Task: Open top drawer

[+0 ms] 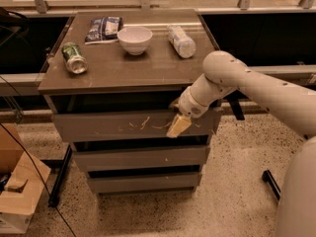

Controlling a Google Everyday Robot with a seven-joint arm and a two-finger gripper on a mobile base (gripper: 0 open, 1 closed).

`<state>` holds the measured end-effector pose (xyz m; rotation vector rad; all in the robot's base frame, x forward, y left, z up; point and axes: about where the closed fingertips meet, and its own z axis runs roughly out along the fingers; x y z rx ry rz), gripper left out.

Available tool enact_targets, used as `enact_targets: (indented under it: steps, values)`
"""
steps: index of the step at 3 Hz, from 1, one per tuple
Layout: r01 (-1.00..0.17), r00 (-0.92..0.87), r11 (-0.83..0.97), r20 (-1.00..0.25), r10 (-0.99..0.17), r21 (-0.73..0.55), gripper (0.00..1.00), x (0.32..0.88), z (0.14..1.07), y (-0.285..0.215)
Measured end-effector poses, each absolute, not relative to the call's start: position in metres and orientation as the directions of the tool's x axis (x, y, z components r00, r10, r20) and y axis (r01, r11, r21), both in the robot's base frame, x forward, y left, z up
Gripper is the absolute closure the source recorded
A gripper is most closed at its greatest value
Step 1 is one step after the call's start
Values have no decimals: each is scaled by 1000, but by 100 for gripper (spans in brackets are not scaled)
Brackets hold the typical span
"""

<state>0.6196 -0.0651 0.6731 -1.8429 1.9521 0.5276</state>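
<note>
The top drawer [113,125] is a wide grey-brown handleless front with pale scratches near its centre, just under the cabinet's top. A dark gap shows above its upper edge. My gripper [177,124] hangs from the white arm at the right part of this front. Its yellowish fingers [179,126] point down over the panel's upper right area, right of the scratches. Two plainer drawer fronts sit below, the middle one [140,158] and the bottom one [143,182].
On the cabinet top [123,70] lie a green can [73,58], a dark snack bag [103,28], a white bowl [135,38] and a clear plastic bottle [180,41]. A cardboard box [17,194] and cables sit on the floor at left. Dark table legs stand at right.
</note>
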Motion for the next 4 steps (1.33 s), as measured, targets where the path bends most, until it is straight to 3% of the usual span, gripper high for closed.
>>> enact_targets:
  steps: [1, 2, 4]
  values:
    - [-999, -29, 38, -495, -868, -8, 65, 603, 680, -67]
    - [-999, -50, 52, -458, -887, 8, 64, 575, 683, -76]
    - [-994, -104, 84, -453, -885, 65, 18, 541, 678, -84]
